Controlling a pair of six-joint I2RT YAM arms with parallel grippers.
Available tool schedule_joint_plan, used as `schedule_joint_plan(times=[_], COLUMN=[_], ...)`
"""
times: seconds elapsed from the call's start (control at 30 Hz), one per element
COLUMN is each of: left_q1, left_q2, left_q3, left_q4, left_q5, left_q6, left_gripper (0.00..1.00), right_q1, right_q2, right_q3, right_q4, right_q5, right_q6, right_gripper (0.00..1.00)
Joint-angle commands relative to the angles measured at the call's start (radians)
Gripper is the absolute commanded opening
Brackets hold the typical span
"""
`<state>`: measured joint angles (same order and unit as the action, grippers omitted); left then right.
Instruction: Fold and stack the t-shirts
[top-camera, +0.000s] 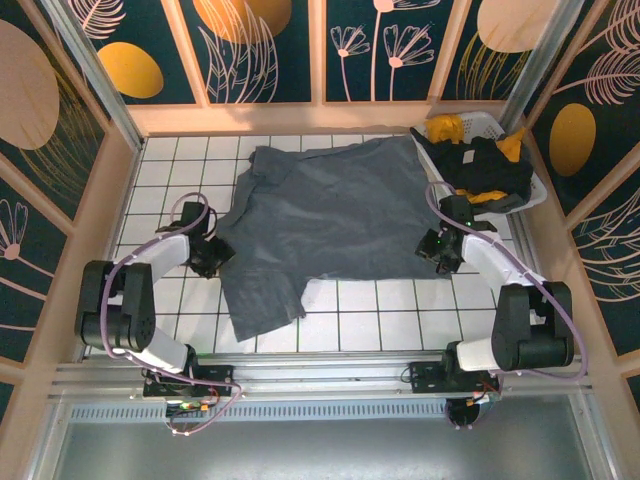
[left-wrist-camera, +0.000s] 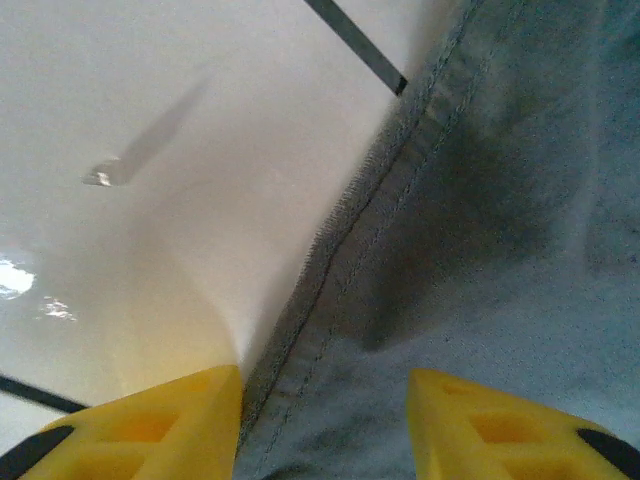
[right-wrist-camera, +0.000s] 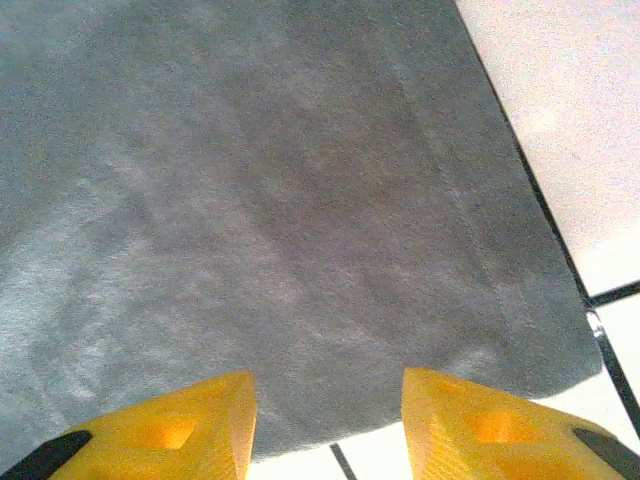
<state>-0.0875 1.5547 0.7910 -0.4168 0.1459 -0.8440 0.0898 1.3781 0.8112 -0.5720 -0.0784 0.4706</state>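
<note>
Grey-blue t-shirt (left-wrist-camera: 480, 250) with stitched hem running diagonally over white tile (left-wrist-camera: 180, 200), gripper (left-wrist-camera: 325, 425) half open, hem between its fingers (left-wrist-camera: 150, 428)

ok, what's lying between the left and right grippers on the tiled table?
The slate grey-blue cloth t-shirt, spread out; the top external view shows it spanning from left gripper to right gripper.

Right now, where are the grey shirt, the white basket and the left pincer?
grey shirt (top-camera: 340, 205): top view, middle of its body.
white basket (top-camera: 488, 122): top view, far rim.
left pincer (top-camera: 215, 257): top view, between its fingertips, at the shirt's edge.
</note>
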Motion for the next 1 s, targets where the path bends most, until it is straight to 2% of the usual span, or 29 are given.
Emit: schedule_joint_plan(times=[0.0, 0.13, 0.3, 0.47, 0.63, 0.77, 0.87, 0.97], left_q1=[-0.013, -0.026, -0.032, -0.045, -0.066, -0.067, -0.067, -0.067], left_q2=[0.041, 0.057, -0.006, -0.037, 0.02, 0.077, 0.079, 0.065], left_q3=[0.029, 0.054, 0.057, 0.029, 0.027, 0.03, 0.022, 0.033], left_q4=[0.016, -0.051, -0.136, -0.136, -0.091, -0.094, -0.086, -0.093], left_q5=[0.019, -0.022, -0.096, -0.062, -0.043, -0.079, -0.13, -0.187], left_q6=[-0.012, -0.011, -0.021, -0.039, -0.041, -0.022, -0.017, -0.01], left_gripper=[0.42, 0.41, 0.43, 0.46, 0.46, 0.43, 0.33, 0.1], right_q1=[-0.009, -0.017, -0.037, -0.04, -0.041, -0.041, -0.042, -0.041], right_q2=[0.029, 0.047, 0.038, 0.042, 0.045, 0.032, 0.017, 0.001], right_q3=[-0.009, -0.009, -0.001, 0.008, 0.011, 0.014, 0.014, 0.014], right_q4=[0.002, -0.021, -0.025, -0.024, -0.015, -0.019, -0.025, -0.037], right_q5=[0.02, 0.084, 0.091, 0.114, 0.112, 0.123, 0.128, 0.135], right_q6=[0.024, 0.042, 0.048, 0.054, 0.062, 0.072, 0.081, 0.09], right_gripper=[0.43, 0.44, 0.45, 0.45, 0.45, 0.45, 0.45, 0.45])
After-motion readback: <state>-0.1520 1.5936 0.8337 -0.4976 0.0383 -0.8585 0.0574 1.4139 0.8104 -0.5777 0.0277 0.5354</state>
